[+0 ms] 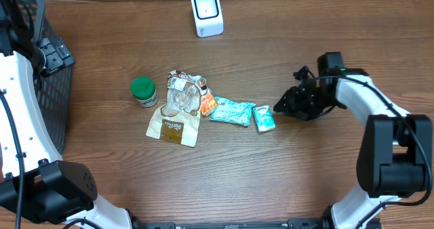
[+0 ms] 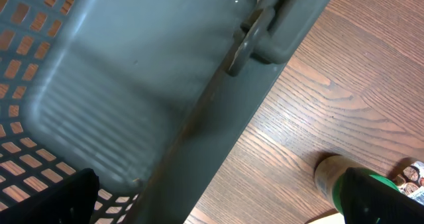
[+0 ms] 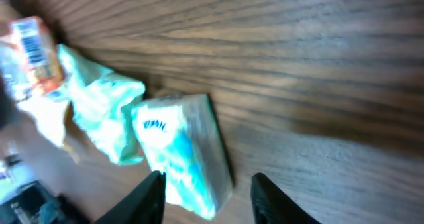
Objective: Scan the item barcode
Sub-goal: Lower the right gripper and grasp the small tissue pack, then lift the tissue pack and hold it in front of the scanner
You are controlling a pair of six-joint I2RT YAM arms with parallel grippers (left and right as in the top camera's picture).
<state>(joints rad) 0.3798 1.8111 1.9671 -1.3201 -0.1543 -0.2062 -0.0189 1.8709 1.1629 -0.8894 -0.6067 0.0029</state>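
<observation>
Closest to the right wrist lens: black fingertips (image 3: 151, 192) of the right gripper (image 3: 209, 181), spread apart, pinching nothing. Just ahead of them, flat on the brown wooden table (image 3: 318, 65), the small teal-and-white rectangular packet (image 3: 182, 154), its near end reaching in between the tips. Contact with either tip impossible to tell.

Seen from overhead, that packet a little off the table's centre toward 3 o'clock, with the gripper just beside it on its 3 o'clock side. At the packet's 9 o'clock, nearly touching it, a crumpled teal foil pouch (image 1: 232, 112). Further along toward 9 o'clock, an orange sachet (image 1: 207, 105) with a printed barcode, then a clear crinkled plastic wrapper (image 1: 182, 97) lying partly over a flat tan paper pouch (image 1: 173, 129). Beyond those, standing apart, a small jar with a green lid (image 1: 144, 91).

At the table's 12 o'clock edge, well away from the pile, an upright white box-shaped barcode scanner (image 1: 206, 12).

At 9 o'clock, the left gripper (image 2: 222, 201), jaws wide and empty, poised over the rim of a dark grey plastic mesh basket (image 2: 132, 85).
</observation>
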